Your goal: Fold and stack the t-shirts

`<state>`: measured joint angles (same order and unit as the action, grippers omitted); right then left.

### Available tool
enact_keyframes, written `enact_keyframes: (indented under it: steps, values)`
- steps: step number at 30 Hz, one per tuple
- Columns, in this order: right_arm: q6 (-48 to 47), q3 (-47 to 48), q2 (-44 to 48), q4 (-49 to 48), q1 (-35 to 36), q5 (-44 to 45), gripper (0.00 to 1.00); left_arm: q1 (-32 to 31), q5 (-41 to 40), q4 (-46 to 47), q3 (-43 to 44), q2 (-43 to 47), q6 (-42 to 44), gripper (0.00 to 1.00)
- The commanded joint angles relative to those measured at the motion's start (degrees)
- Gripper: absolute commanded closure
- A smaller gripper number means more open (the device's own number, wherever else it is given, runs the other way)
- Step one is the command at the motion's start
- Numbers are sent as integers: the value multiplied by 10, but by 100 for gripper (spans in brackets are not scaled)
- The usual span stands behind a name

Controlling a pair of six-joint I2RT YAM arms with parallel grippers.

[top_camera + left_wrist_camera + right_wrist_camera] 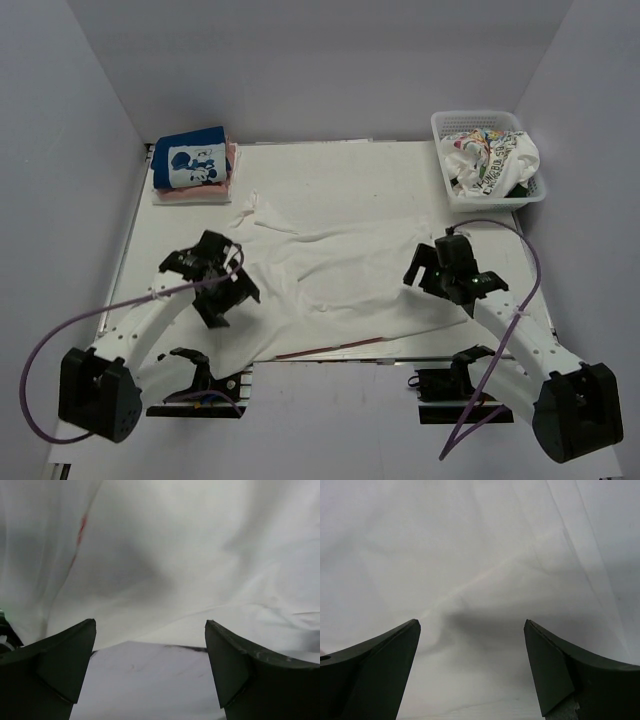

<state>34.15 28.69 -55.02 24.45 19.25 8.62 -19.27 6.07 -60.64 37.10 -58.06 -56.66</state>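
The large white t-shirt (330,270) lies spread open and rumpled across the middle of the counter (400,170), a sleeve trailing off toward its far left and its near hem close to the counter's front edge; no fold shows in it yet. Beyond its far left corner sits the finished part of the job: a blue t-shirt with a cartoon-mouse panel (192,160), folded square and stacked on a folded pink t-shirt (195,195). Beyond its far right corner stands a white mesh basket (475,116) holding a bunched white t-shirt with colourful prints (490,160), with a dark scrap of cloth beside it that may be another shirt. The left gripper (212,283) hangs over the white shirt's near left part and the right gripper (437,277) over its near right part; both wrist views show the jaws spread wide with nothing between them, only white cloth below. By my reckoning two shirts are done, the white one is laid out and awaits its first fold, and the basket's contents have not been touched, so somewhat under half the work looks complete.
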Motion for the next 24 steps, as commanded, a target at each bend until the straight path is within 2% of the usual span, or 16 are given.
enact_keyframes:
  steps: [1, 4, 5, 6, 10, 12, 13, 15, 18, 20, 24]
  values:
    - [-37, 74, 2, -75, 2, 17, 10, -1, -106, 70, 135, -82, 64, 0]
    - [-47, 107, -34, -124, 3, 38, 10, 14, -147, 143, 225, -157, 131, 0]
    - [-50, 125, -42, -132, 2, 42, 10, 14, -162, 158, 251, -213, 139, 0]
    - [-53, 133, -69, -140, 3, 45, 10, 14, -172, 170, 278, -243, 189, 0]
    - [-68, 196, -127, -148, 0, 67, 10, 20, -262, 169, 451, -395, 252, 0]
    - [-71, 223, -158, -142, 1, 66, 10, 20, -280, 139, 522, -459, 280, 9]
    - [-73, 230, -179, -136, 0, 65, 10, 20, -280, 139, 580, -512, 293, 13]
    - [-75, 247, -210, -123, 1, 67, 10, 20, -270, 153, 650, -556, 320, 21]
    - [-77, 273, -250, -100, 0, 97, 10, 30, -270, 153, 733, -634, 352, 23]
    - [-78, 282, -271, -86, 0, 109, 10, 30, -270, 153, 763, -665, 372, 29]
    - [-80, 299, -296, -78, -3, 127, 10, 41, -294, 156, 845, -746, 386, 33]
